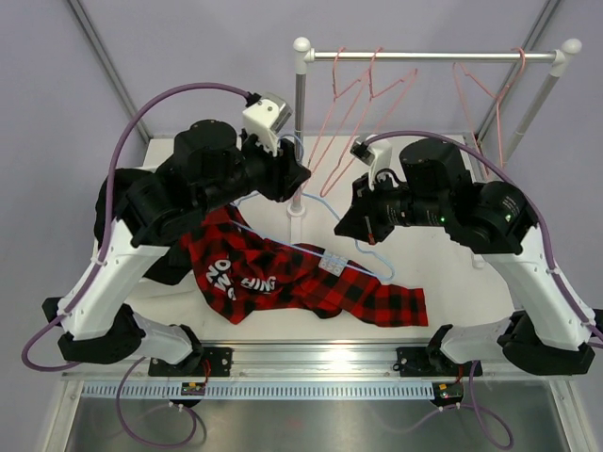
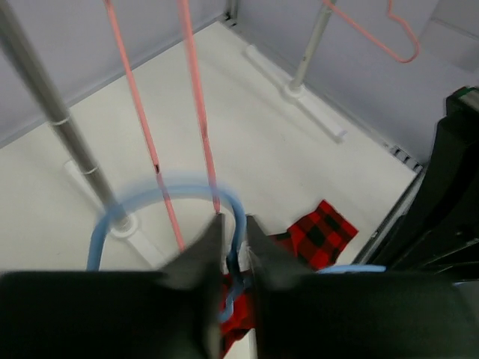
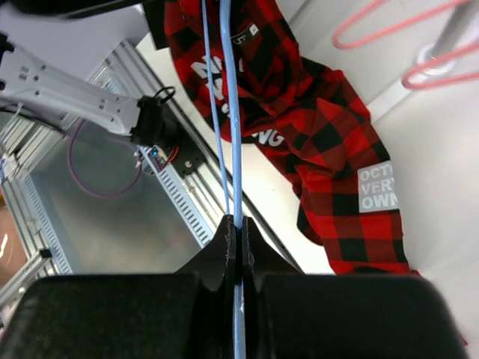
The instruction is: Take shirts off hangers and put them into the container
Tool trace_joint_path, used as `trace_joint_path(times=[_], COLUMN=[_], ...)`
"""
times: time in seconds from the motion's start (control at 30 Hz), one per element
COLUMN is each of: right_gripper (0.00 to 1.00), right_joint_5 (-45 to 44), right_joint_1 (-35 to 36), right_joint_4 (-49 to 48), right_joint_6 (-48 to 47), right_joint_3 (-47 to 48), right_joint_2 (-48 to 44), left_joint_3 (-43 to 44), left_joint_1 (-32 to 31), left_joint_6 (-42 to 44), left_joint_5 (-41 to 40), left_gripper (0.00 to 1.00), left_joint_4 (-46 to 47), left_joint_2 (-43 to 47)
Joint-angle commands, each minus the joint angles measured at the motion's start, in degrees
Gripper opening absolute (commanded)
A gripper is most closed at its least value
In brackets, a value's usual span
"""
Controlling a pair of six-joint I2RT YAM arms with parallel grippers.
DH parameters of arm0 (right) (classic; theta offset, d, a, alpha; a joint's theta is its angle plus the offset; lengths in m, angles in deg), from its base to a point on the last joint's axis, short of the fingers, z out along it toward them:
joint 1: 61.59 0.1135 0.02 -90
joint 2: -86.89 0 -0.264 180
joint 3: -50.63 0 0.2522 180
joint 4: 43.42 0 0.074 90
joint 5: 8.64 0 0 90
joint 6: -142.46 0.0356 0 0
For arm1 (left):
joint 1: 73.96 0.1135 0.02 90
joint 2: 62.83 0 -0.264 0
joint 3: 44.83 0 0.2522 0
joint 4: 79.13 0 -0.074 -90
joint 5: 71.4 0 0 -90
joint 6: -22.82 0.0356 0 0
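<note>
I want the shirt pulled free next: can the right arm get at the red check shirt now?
Probably not yet: the right fingers are shut on the blue hanger, so they are busy. The red check shirt itself lies mostly uncovered on the table.

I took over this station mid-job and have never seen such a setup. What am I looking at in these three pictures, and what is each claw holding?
These are two robot arms, each ending in a two-finger claw. The wide picture looks down from above and behind them, with the left arm on the left and the right arm on the right. The other two pictures come from cameras on the wrists, looking along each arm's own fingers.

On the white table lies a red-and-black check shirt, and a blue hanger runs across it. Behind stands a rail with bare pink hangers.

The right gripper is shut on the blue hanger's wire. The left gripper has the hanger's hook between its fingers. It is not pinching it. A white container shows at the left of the wide picture, partly hidden by the left arm.
</note>
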Motion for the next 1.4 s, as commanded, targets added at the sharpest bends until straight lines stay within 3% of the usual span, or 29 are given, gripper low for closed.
trace_joint_path(times=[0.0,0.03,0.07,0.13,0.23,0.4,0.6,0.8,0.97,1.1,1.2,1.37], right_gripper=[0.0,0.0,0.0,0.0,0.0,0.0,0.0,0.0,0.0,0.0,0.0,0.0], right_joint_5=[-8.8,-10.46,-11.43,-14.95,-18.29,-19.96,-30.83,-48.14,-57.66,-62.15,-63.29,-63.49], right_joint_1=[0.66,0.67,0.67,1.1,1.28,1.37,1.37,1.28,1.37,1.28,1.28,-0.73], right_joint_4=[-0.56,0.14,1.19,2.69,5.15,8.23,9.73,15.0,17.38,14.75,13.16,13.25], right_joint_6=[1.59,2.03,3.17,4.23,5.63,8.27,11.44,13.46,13.99,12.94,11.71,7.75], right_joint_3=[2.55,2.99,3.17,3.87,3.87,3.78,7.21,7.3,6.34,5.37,8.79,17.13], right_joint_2=[-1.96,-2.4,-3.27,-4.42,-7.23,-13.73,-21.03,-22.88,-19.81,-15.42,-11.64,-5.31], left_joint_3=[4.32,3.44,0.22,-3.75,-10.18,-15.98,-27.48,-46.02,-57.54,-58.09,-58.7,-58.97], left_joint_1=[-0.5,-0.5,-0.42,-0.5,-0.42,-0.42,-0.5,-0.59,-0.59,-0.68,-0.59,-0.33], left_joint_6=[1.04,0.78,-0.1,-1.07,-1.68,-5.11,-8.98,-16.62,-20.14,-20.93,-21.29,-21.72], left_joint_5=[-13.45,-18.02,-24.85,-29.55,-33.26,-39.59,-27.75,-18.94,-14.81,-15.86,-15.87,-14.55], left_gripper=[0.48,0.52,0.64,0.73,0.79,0.82,0.82,0.78,0.84,0.88,0.96,0.98], left_joint_4=[-1.4,-1.4,-0.36,0.96,0.89,-8.4,-7.92,0.61,8.86,11.43,15.19,17.66], left_joint_2=[6.37,8.49,10.95,18.16,24.48,24.95,18.63,14.66,15.02,12.03,10.27,1.68])
